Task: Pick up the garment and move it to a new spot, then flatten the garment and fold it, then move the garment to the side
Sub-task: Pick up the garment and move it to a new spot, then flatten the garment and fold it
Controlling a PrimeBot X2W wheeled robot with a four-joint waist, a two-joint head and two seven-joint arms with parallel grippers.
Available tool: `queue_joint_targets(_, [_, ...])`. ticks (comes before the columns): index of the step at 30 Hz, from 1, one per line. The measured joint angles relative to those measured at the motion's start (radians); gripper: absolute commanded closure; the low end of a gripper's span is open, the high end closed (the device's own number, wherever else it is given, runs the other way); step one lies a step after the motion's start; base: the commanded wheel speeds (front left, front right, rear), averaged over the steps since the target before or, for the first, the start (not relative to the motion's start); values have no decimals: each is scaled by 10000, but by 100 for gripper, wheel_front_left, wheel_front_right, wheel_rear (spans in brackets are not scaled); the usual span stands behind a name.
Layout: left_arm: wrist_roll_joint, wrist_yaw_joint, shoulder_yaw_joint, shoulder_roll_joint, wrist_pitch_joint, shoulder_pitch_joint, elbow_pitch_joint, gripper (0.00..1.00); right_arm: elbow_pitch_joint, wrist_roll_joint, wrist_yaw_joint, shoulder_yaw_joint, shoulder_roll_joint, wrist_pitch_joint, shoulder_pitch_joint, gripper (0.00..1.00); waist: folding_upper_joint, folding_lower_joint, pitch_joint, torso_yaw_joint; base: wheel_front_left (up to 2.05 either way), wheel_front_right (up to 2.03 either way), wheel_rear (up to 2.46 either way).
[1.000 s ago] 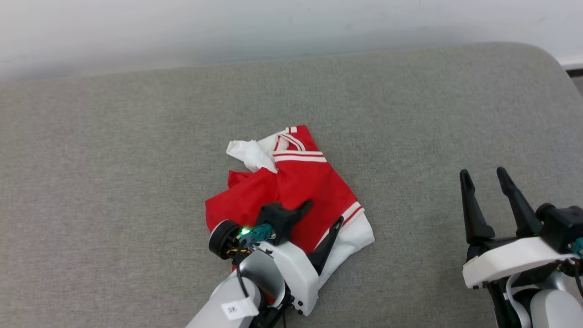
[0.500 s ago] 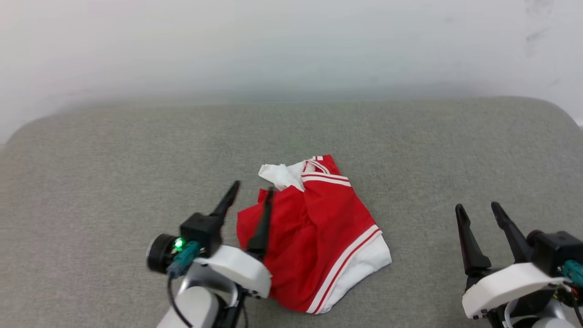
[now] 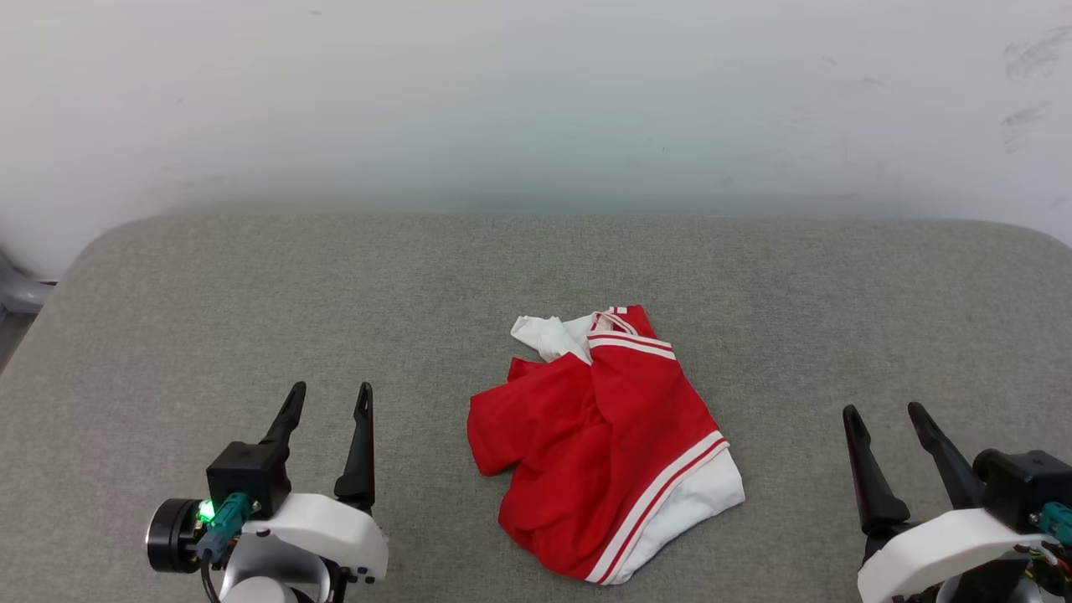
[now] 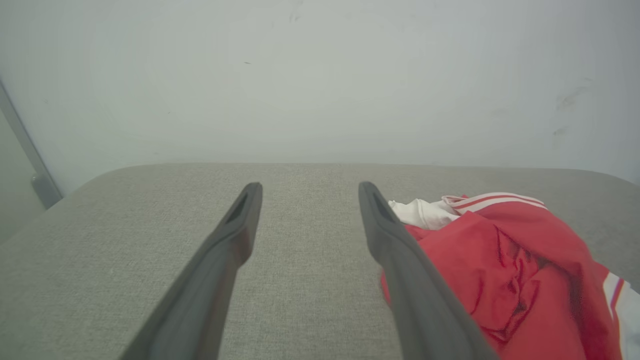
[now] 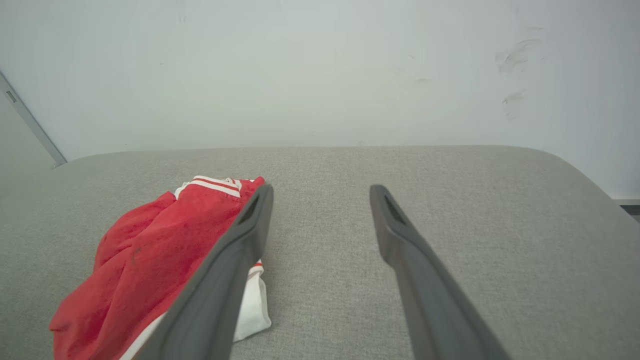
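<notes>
The garment [image 3: 603,435], bright red with white sleeves and striped trim, lies crumpled in a loose heap near the middle of the grey cushioned surface [image 3: 251,293]. My left gripper [image 3: 328,399] stands open at the lower left, well clear of the cloth, nothing between its fingers. At the lower right my right gripper [image 3: 886,414] is open and empty too, apart from the garment. In the left wrist view the garment [image 4: 505,265] sits to the right of my left gripper [image 4: 309,192]. In the right wrist view the garment [image 5: 150,260] lies left of my right gripper [image 5: 320,195].
A pale wall [image 3: 536,100] rises directly behind the surface. The surface's rounded left corner [image 3: 92,251] and right edge [image 3: 1047,234] are in view. Bare grey fabric stretches on both sides of the garment.
The left gripper has drawn back off the garment to the lower left, leaving it lying on the surface. The head camera has tilted up, so the whole picture shifted down.
</notes>
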Motion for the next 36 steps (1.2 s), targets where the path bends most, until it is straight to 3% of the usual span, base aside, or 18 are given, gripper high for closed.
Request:
queue_joint_targets(17, [-90, 205, -65, 113, 249, 289, -593, 0, -171, 219, 0, -253, 0, 347, 116, 0, 0, 0, 35, -62, 0, 0, 0])
queue_joint_targets(25, [-88, 217, -146, 38, 111, 47, -811, 0, 725, 581, 0, -629, -431, 3172, -132, 0, 0, 1, 421, 263, 0, 0, 0])
queue_joint_targets(36, [-56, 245, -194, -307, -192, -606, -836, 0, 1143, 2155, 0, 1850, -1609, 5572, -1158, 0, 0, 3, 1453, 848, 0, 0, 0])
